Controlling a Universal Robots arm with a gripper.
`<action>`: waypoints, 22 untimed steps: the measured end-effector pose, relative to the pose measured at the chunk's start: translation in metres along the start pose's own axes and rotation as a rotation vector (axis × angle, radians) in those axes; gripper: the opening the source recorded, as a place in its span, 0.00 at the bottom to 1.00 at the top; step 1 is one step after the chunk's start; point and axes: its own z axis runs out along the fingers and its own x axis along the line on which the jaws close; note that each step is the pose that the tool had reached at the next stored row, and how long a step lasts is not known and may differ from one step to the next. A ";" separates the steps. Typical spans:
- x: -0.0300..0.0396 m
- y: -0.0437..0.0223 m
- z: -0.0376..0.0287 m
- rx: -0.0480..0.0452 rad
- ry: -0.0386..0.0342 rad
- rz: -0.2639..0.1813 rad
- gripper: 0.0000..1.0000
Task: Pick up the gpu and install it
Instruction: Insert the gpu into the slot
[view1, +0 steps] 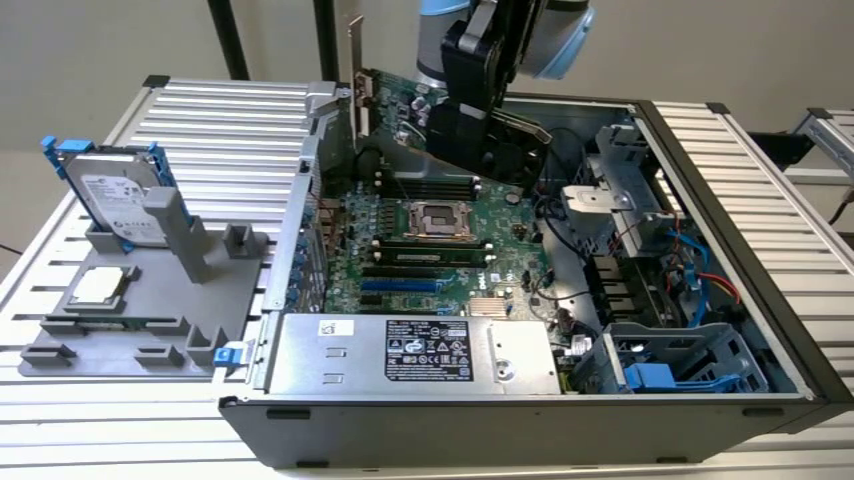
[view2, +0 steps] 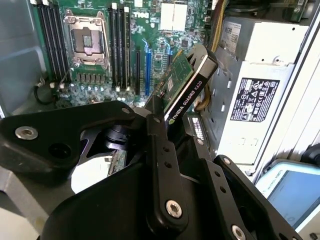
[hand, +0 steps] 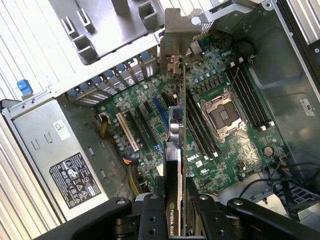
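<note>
Ribbed metal table (view1: 200, 110) lies under everything we see in the exterior view. On it sits the largest thing, an open computer case (view1: 507, 430), lying on its side with its insides facing up. Its green motherboard (view1: 441, 250) covers the floor of the case, and a silver power supply (view1: 400, 350) sits along the near wall. At the exterior view's left, beside the case, we find a grey holder (view1: 147, 300). A hard drive (view1: 114, 200) in a blue frame stands upright in it, and a small square silver chip (view1: 100, 287) lies flat just in front of the drive.

Over the far end of the case hangs the black gripper (view1: 461, 125). Its fingers (hand: 150, 215) pinch the graphics card (hand: 173, 130) from both faces, near the middle of its length. We see the card held on edge above the motherboard, clear of the slots, beside the processor socket (hand: 222, 112). Its silver bracket (hand: 175, 30) points at the rear wall of the case and rises above the rim. In the second wrist view the card's black side faces the power supply.
</note>
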 end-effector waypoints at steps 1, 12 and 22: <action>0.0000 0.0000 0.0000 0.0000 0.0000 -0.001 0.00; 0.0000 0.0000 0.0000 -0.0012 0.0016 -0.042 0.00; 0.0000 0.0000 0.0000 -0.0030 0.0040 -0.104 0.00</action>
